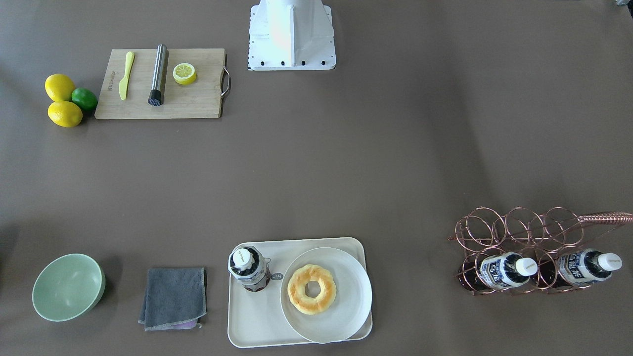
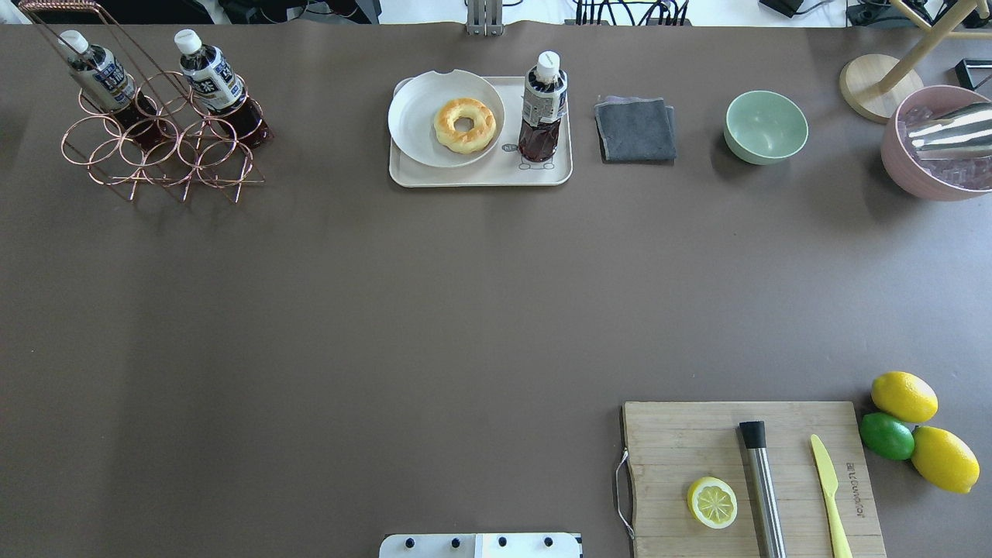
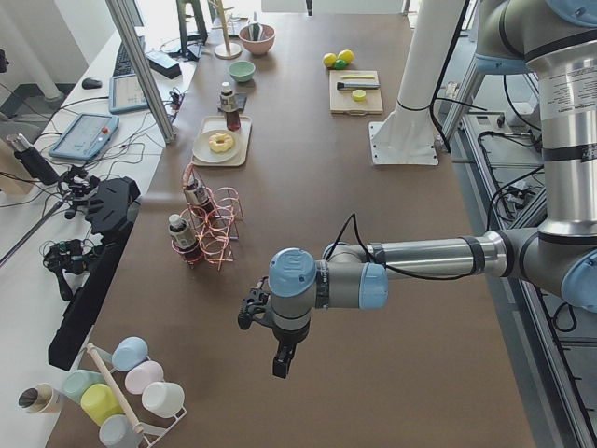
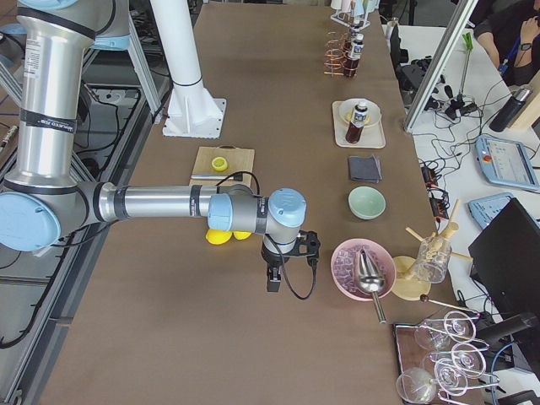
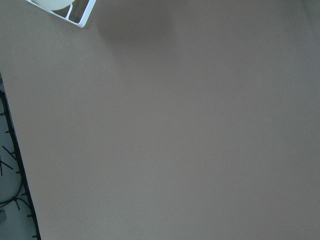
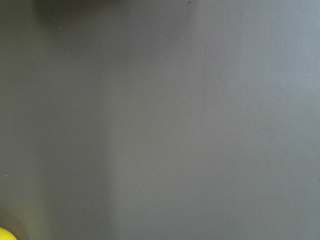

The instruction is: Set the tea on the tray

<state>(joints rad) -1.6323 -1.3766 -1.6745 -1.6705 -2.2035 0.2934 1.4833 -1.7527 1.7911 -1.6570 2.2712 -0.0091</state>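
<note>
Tea (image 2: 542,105) stands upright on the tray (image 2: 480,174), at its right end in the overhead view.

Far left, a rack (image 2: 155,155) holds two like bottles (image 2: 101,77), tilted. Next comes the tray, with a plate (image 2: 415,132) bearing a doughnut (image 2: 465,124), and the tea just beside the plate. A cloth (image 2: 635,128) and a bowl (image 2: 766,128) lie further right. The tea looks full, so probably moderately heavy for its size. Its thin plastic wall would likely give under a hard squeeze, and the printed label looks smooth and may slip. Being tall and narrow, it should tip easily. The labelled body below the shoulder seems the best hold. The left gripper (image 3: 283,362) and right gripper (image 4: 272,283) hang over bare table, well away from the tea. Only the side views show them, so I cannot tell whether their fingers are apart or together.
</note>
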